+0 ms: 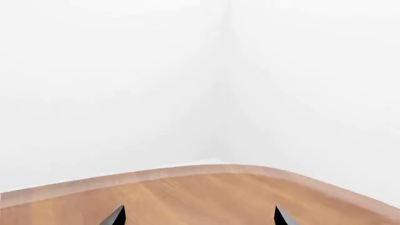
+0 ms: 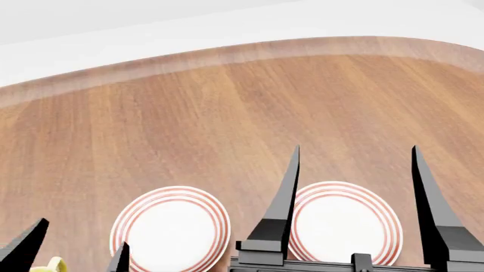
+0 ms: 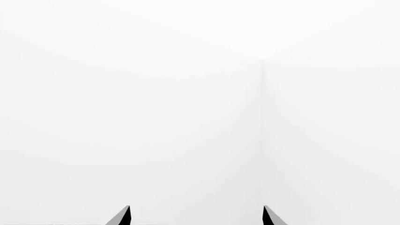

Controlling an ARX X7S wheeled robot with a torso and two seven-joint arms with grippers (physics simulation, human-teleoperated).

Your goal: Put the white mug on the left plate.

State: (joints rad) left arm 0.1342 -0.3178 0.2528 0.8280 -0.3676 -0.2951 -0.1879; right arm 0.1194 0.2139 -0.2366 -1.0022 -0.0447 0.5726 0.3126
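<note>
Showing both end effectors open and empty: left end effector (image 2: 72,246), right end effector (image 2: 355,187). Left plate (image 2: 171,229) flat on worktop (image 2: 226,113), beside 2nd plate (image 2: 345,222).

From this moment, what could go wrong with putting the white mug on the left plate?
No white mug shows in any view, so a reach now would be blind. The left plate has an identical right plate beside it, easy to confuse. The right pincer partly hides the right plate.

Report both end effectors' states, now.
Left end effector: open, holding nothing.
Right end effector: open, holding nothing.
</note>
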